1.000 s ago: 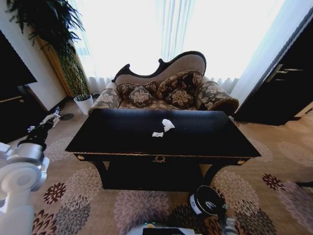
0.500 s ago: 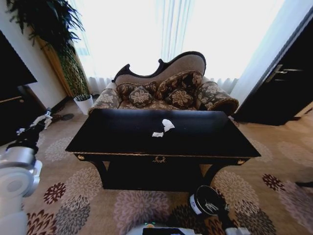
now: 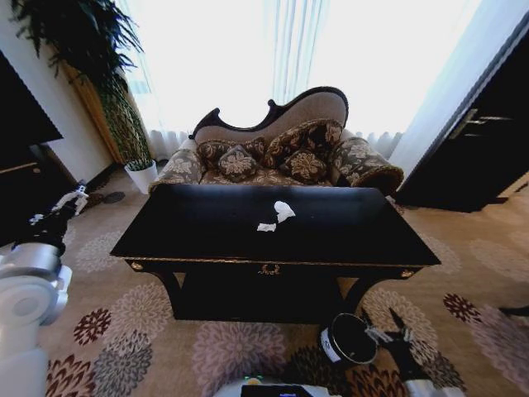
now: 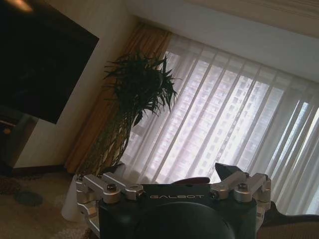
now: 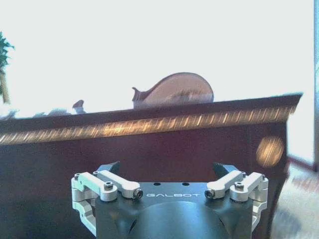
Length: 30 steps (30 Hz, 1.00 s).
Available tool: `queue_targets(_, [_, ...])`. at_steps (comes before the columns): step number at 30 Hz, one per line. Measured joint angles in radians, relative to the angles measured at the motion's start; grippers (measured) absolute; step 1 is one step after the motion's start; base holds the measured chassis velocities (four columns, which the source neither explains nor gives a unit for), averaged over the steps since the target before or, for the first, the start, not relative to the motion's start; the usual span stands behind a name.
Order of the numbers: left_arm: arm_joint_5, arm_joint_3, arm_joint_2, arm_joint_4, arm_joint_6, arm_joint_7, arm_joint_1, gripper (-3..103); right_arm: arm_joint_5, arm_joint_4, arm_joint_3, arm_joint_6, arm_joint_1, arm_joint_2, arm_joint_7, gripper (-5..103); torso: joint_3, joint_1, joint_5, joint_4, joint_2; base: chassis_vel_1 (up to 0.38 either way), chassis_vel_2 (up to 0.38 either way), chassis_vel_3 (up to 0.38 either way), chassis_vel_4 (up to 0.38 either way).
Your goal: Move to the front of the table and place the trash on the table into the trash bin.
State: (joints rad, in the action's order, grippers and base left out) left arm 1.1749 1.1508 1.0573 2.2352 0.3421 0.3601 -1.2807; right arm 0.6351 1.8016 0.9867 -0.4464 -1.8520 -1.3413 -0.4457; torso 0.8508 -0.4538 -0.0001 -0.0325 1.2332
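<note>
The robot faces the table [image 3: 347, 240], where the trash [image 3: 283, 211] lies mid-top; the bin [image 3: 347, 339] stands on the carpet below. Both the left gripper [image 3: 59, 207] and right gripper [image 3: 388, 335] are spread and empty. The pickup hasn't begun: next, one arm must reach the scraps.

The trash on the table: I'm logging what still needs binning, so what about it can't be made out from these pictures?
- Head view: the trash shows as two white scraps on the table, too small to identify.
- Head view: the trash bin interior is dark, partly covered by the right gripper.
- Right wrist view: the table's edge hides its top.
</note>
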Motion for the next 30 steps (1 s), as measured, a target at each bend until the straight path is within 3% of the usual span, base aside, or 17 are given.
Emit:
queue_targets(8, [-0.015,-0.009,0.002,-0.011,0.000,-0.004,-0.002,100,0.109,0.127,0.105,0.038,0.001,0.009,0.055,100,0.000,0.000,-0.0001,0.0000,0.000,0.000,0.000,0.000,0.000])
queue_targets(16, [-0.031,-0.024,0.007,-0.013,-0.001,-0.005,-0.006,100,0.203,0.349,0.132,0.137,0.017,0.025,0.189,100,0.000,0.000,-0.0001,0.0000,0.000,0.000,0.000,0.000,0.000])
queue_targets(30, [-0.006,0.018,-0.010,0.013,0.007,-0.002,-0.014,100,0.194,0.544,-0.013,0.306,0.148,0.120,0.416,100,0.000,0.000,-0.0001,0.0006,0.000,0.000,0.000,0.000,0.000])
